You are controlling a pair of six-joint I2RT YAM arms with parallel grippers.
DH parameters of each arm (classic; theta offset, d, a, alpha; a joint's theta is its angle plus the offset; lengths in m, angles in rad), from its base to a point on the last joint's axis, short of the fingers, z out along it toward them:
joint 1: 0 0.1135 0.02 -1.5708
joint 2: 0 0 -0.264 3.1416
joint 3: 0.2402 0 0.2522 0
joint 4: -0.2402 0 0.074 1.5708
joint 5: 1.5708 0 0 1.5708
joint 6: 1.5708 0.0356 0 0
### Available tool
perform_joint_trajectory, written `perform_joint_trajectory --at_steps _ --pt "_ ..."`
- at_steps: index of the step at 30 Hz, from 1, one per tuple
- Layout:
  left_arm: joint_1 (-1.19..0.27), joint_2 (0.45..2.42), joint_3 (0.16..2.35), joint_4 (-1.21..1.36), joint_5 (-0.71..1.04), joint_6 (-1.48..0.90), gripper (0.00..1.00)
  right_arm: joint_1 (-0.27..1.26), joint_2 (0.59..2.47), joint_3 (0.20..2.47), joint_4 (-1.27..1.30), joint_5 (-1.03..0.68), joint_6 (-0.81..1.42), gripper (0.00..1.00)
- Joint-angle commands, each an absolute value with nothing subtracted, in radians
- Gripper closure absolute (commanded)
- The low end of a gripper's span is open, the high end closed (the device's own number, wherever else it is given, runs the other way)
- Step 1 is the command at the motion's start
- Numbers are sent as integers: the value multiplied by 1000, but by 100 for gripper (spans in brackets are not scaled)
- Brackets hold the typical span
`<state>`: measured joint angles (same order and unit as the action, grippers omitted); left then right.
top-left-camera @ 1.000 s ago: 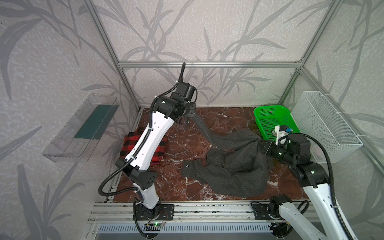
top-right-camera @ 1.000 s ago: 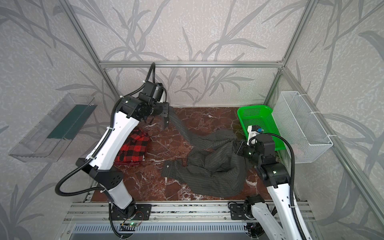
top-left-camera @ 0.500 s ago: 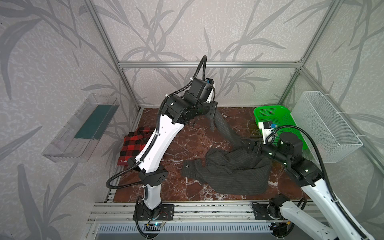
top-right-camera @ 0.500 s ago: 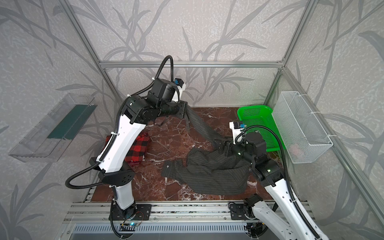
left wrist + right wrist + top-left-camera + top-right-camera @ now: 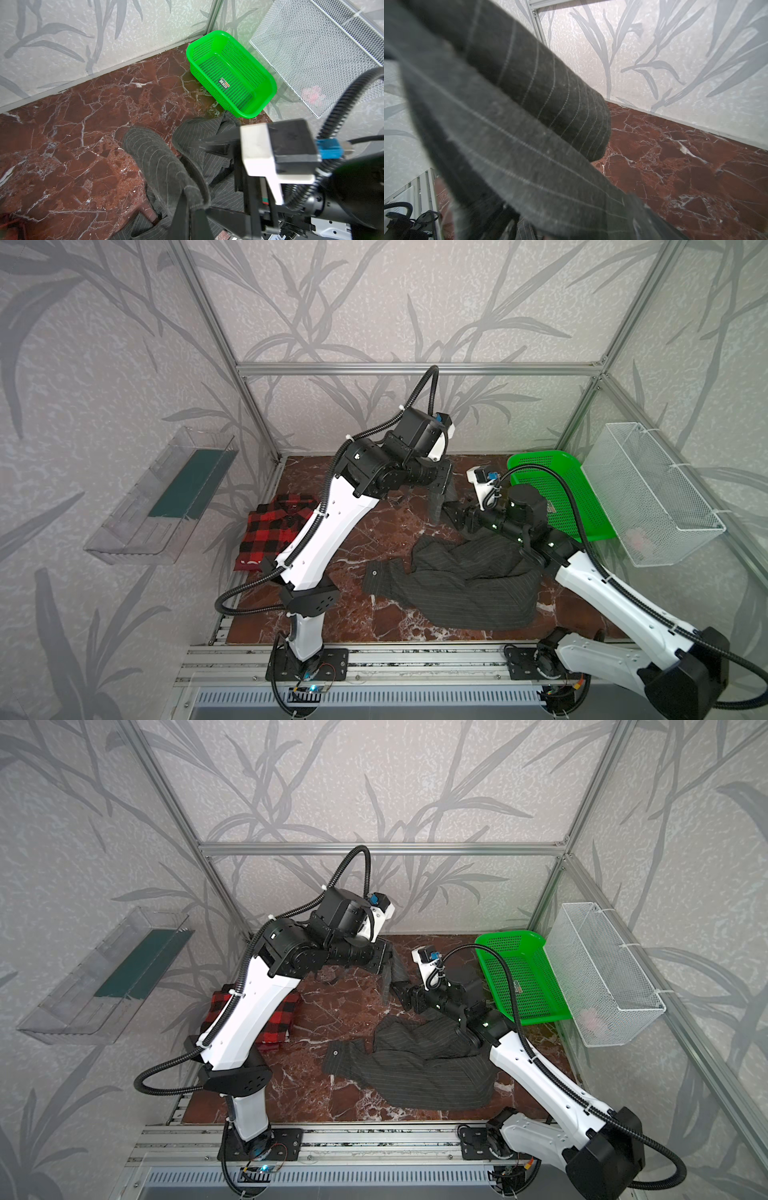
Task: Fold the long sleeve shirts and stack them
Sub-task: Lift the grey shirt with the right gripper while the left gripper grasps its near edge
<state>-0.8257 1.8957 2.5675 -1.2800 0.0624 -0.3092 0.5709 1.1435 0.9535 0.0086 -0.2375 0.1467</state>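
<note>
The charcoal pinstriped shirt [image 5: 465, 585] [image 5: 419, 1069] lies crumpled on the brown marble table, front right of centre. One of its sleeves [image 5: 436, 502] [image 5: 153, 158] is lifted off the table. My left gripper [image 5: 441, 488] [image 5: 384, 961] [image 5: 192, 209] is shut on that sleeve near its end. My right gripper [image 5: 451, 510] [image 5: 405, 996] [image 5: 205, 178] stands open right beside it, fingers wide apart around the hanging cloth. In the right wrist view the sleeve [image 5: 529, 124] covers the jaws. The red-and-black plaid shirt [image 5: 274, 531] [image 5: 282, 1019] lies folded at the left, partly behind my left arm.
A green plastic basket [image 5: 552, 489] [image 5: 519, 977] [image 5: 228, 72] stands at the back right corner. A white wire basket [image 5: 648, 497] [image 5: 598, 973] hangs on the right wall. A clear tray [image 5: 166, 497] hangs on the left wall. Bare marble [image 5: 374, 531] lies between the two shirts.
My left gripper has swung from the back left toward the right, carrying the sleeve. My right gripper has opened, left the shirt's edge and moved back up to the sleeve.
</note>
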Motion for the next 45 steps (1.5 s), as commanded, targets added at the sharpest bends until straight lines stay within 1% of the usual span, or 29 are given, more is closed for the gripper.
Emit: perform_joint_trajectory --at_steps 1,3,4,5,7,8,10,13,14,15,16,19,22,23,25,27,29,31,35,37,45 --pt "-830 1870 2541 -1293 91 -308 100 578 1180 991 85 -267 112 41" --pt "-832 1853 2509 -1276 94 -304 100 578 1186 989 101 -263 120 68" --pt "-830 1845 2491 -1268 95 -300 100 577 1182 989 107 -258 123 77" --pt "-831 1837 2476 -1261 98 -294 100 578 1178 990 108 -249 125 83" --pt "-831 1821 2441 -1252 94 -285 100 577 1161 1003 87 -218 125 98" --pt "-831 1811 2419 -1249 90 -277 98 577 1149 1010 70 -194 123 100" --pt "-830 1785 2371 -1242 73 -261 91 574 1118 1015 46 -129 125 100" --pt "-830 1711 2253 -1205 27 -239 71 537 1072 1024 5 -75 171 100" --pt "-830 1673 2193 -1180 9 -232 59 513 1059 1028 -10 -67 200 100" --pt "-828 1632 2135 -1152 -3 -224 50 484 1043 1028 -21 -75 231 100" --pt "-829 1591 2077 -1125 -15 -217 44 458 1032 1029 -34 -74 261 100" --pt "-825 1451 1865 -1022 -34 -189 31 372 990 1029 -59 -92 339 100" --pt "-821 1329 1643 -914 -35 -152 28 305 953 1029 -63 -119 388 100" --pt "-820 1293 1565 -870 -33 -135 26 290 940 1034 -69 -129 398 100" --pt "-819 1241 1407 -777 -26 -113 18 282 917 1049 -88 -120 402 100" --pt "-820 1223 1256 -680 -2 -77 17 280 887 1063 -102 -114 403 100" --pt "-820 1241 1148 -595 -8 -74 17 281 863 1078 -115 -109 405 100" --pt "-823 1297 1104 -561 16 -57 17 279 843 1100 -136 -113 398 100" --pt "-823 1452 1128 -526 -4 -44 18 278 807 1133 -168 -129 383 100" --pt "-813 1521 1152 -526 59 -1 18 278 792 1133 -172 -142 383 100" --pt "-813 1704 1174 -408 41 74 21 275 739 1151 -212 -177 361 100"
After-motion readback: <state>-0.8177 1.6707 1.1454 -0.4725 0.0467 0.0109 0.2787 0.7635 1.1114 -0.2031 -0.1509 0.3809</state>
